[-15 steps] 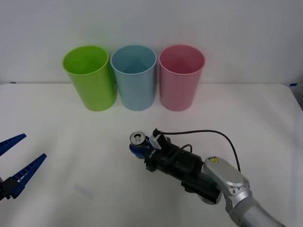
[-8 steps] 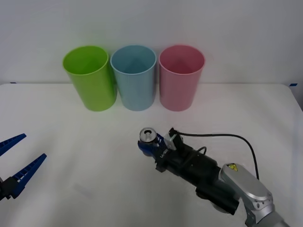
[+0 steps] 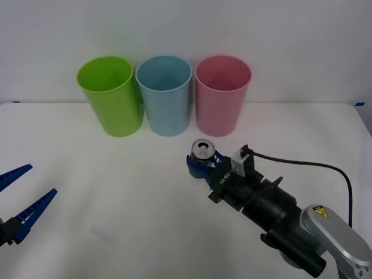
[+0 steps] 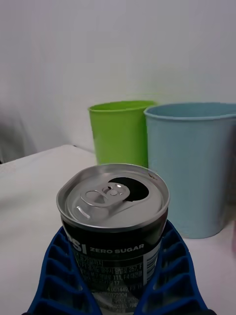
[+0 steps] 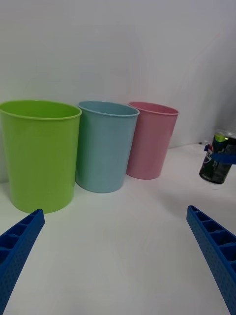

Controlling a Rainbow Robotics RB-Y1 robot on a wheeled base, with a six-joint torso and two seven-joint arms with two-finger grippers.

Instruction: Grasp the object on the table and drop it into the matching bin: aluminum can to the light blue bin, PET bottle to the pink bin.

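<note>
Item: aluminum can (image 3: pixel 203 150), upright, clamped in your right claw (image 3: pixel 204 163) for carrying to the light blue bin (image 3: pixel 164 95). Left claw (image 3: pixel 20 202): spread apart, idle over the worktop (image 3: pixel 116 192).

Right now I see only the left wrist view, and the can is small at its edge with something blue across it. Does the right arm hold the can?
Observer: Yes. In the right wrist view the right gripper has its blue fingers pressed on both sides of the aluminum can.
Operator: Is the can upright?
Observer: Yes, its round top faces up, with an open mouth beside the pull tab.
Operator: Which bin is it nearest?
Observer: In the front view it sits in front of the pink bin; the light blue bin stands farther to the robot's left. The left gripper waits open at the table's left edge.
</note>
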